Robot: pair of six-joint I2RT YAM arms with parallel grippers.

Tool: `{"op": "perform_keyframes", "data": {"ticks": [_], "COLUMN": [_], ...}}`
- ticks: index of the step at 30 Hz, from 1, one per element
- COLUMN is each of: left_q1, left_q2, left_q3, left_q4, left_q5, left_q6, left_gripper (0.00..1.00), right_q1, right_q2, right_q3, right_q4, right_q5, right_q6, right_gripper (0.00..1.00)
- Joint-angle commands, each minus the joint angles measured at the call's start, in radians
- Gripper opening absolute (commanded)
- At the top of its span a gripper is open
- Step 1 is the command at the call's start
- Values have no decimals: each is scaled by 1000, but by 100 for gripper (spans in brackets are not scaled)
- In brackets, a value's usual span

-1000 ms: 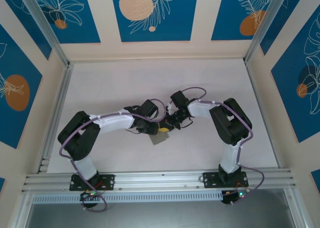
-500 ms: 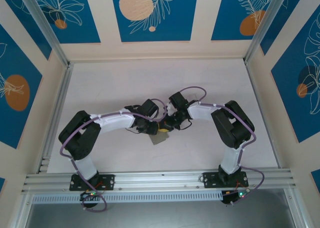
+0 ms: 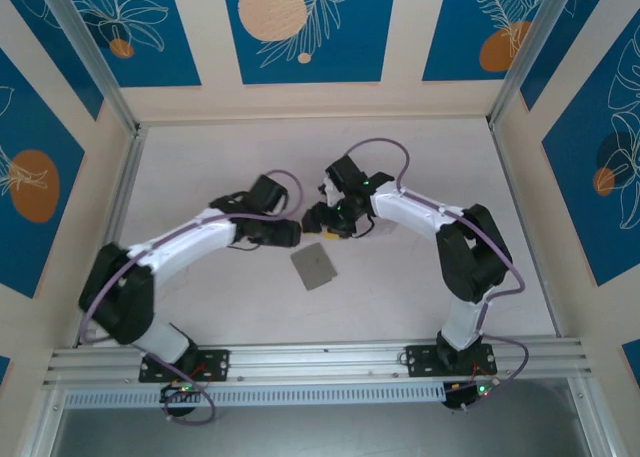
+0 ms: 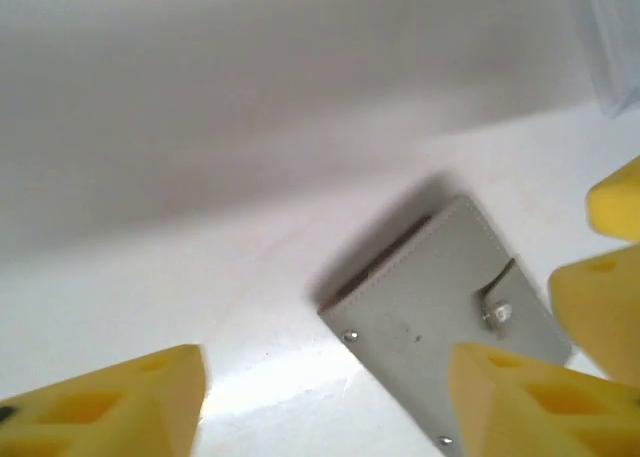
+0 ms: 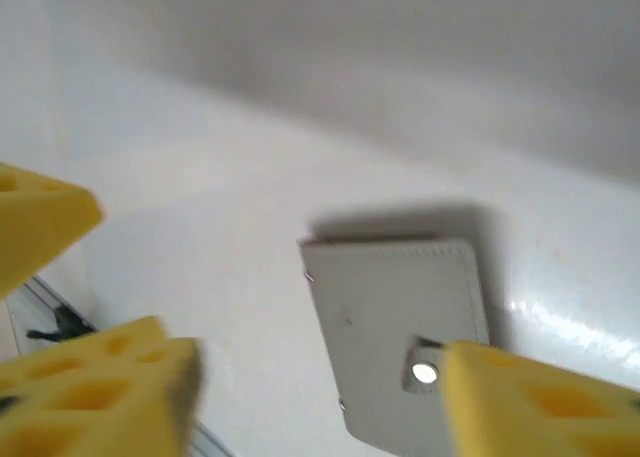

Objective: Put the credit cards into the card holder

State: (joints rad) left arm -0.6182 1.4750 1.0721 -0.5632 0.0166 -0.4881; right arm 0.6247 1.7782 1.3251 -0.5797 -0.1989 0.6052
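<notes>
Both arms swing clear of the card holder point(image 3: 314, 266), fingers spread

Since a second ago I have pulled the left gripper point(image 3: 287, 234) and right gripper point(image 3: 315, 220) off it. Both now hang just beyond its far side, fingers wide apart and gripping nothing. It lies flat on the table point(image 3: 200, 177), snap side up, one corner toward the arm bases. It is nearly square, with hardly any long axis. I judge it light, thin and limp: pinch an edge, not the face.

Cream walls point(image 3: 300, 99) with blue floral panels point(image 3: 340, 37) enclose a white table point(image 3: 200, 167).
</notes>
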Motion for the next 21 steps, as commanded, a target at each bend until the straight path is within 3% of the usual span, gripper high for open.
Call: {"op": "perform_keyframes", "data": {"ticks": [1,4,6,9,11,12,14,17,21], "left_q1": [49,98,107,117,138,155,190,267,361], "left_q2": [-187,-320,-372,-427,-430,-412,-352,-241,-85], "left_q3": [-12,-83,-156,-332,-447,-501,-566,-598,-642], "left_q4": [58,70,145,443,682,817,1010,1178,1363], "left_q5": [-63,-253,-436,-674,-731,-741,-777,-746,-677], "left_q6": [20,38,93,244,354,432,552,620,603], "left_gripper": [80,98,100,100,100,100,100,100,100], "right_q1": [12,-39,-77,-103,-129,-159,-247,-331,-429], "right_q2": [-138,-266,-350,-480,-560,-600,-659,-674,-563], "right_q3": [12,-79,-149,-266,-384,-458,-607,-801,-858], "right_q4": [-5,26,53,120,248,356,608,945,1044], "right_q5": [94,278,439,834,1036,1069,963,898,840], "right_q6": [-57,-80,-93,-106,-145,-190,-338,-485,-466], "right_gripper": [99,99,99,99,99,99,99,99,99]}}
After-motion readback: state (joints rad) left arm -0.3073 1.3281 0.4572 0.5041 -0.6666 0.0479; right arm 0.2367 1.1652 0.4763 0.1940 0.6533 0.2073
